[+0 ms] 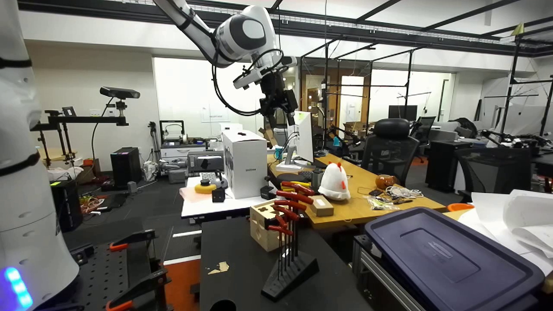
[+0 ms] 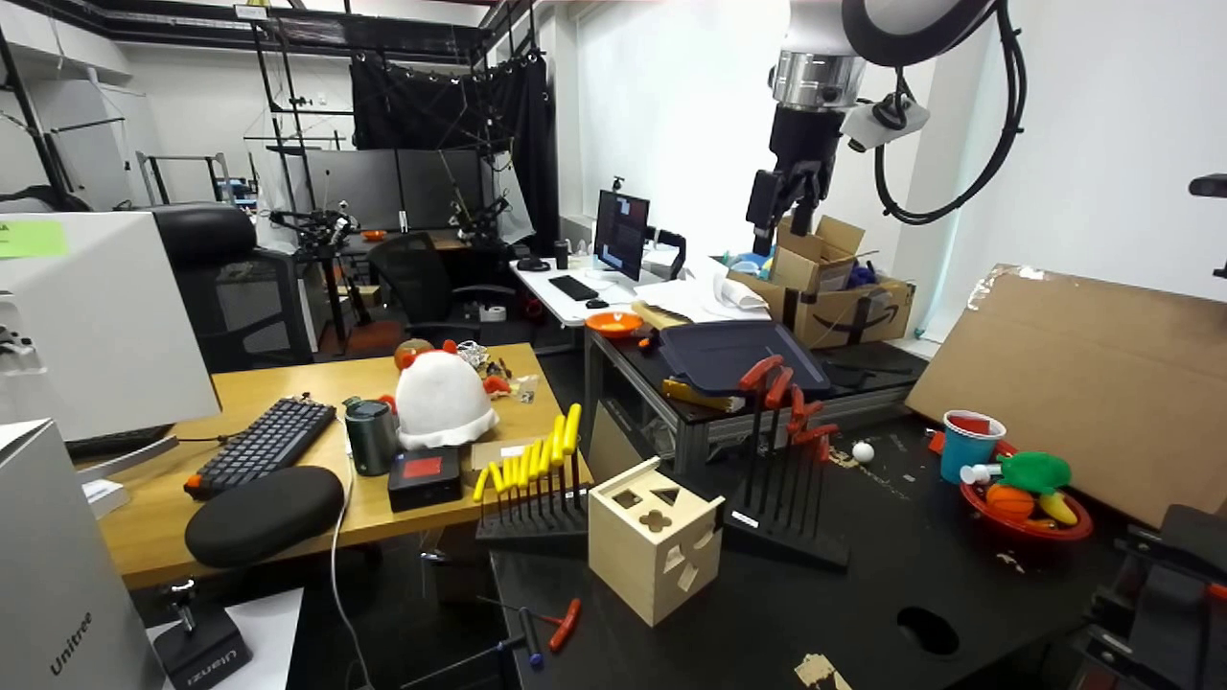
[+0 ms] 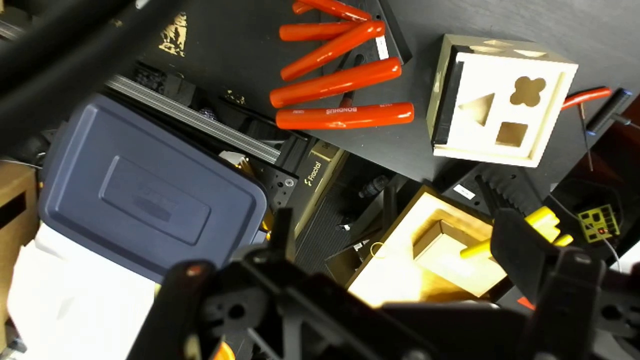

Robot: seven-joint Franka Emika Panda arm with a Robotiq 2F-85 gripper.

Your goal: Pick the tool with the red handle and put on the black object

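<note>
1. My fingers [image 3: 522,260] are spread wide, hanging in the air well above the counter [image 2: 863,613].
2. Beneath me, red-handled tools [image 3: 345,116] stand in a row, shafts down in the black stand [image 1: 291,276].
3. Just beside that stand, apart from it, sits a wooden box [image 3: 501,106] with cutouts in its top and sides.
4. Across the box from the stand, a loose red-handled tool [image 2: 567,626] lies on the counter, its thin shaft poking out over the edge.
5. Right next to it I see a blue-ended tool [image 2: 529,635], dark along its grip.
6. Near the box, yellow-handled tools [image 2: 572,429] stand upright in a rack [image 2: 537,539] of their own, also black.
7. Past the counter's edge lies a dark blue lid [image 1: 449,263], large on the left of my wrist view.
8. Farther off, a wooden counter [image 1: 354,210] carries a white plush toy [image 1: 335,179] and a small carton [image 1: 322,206].
9. Beyond that stands a black mesh chair [image 1: 382,156].
</note>
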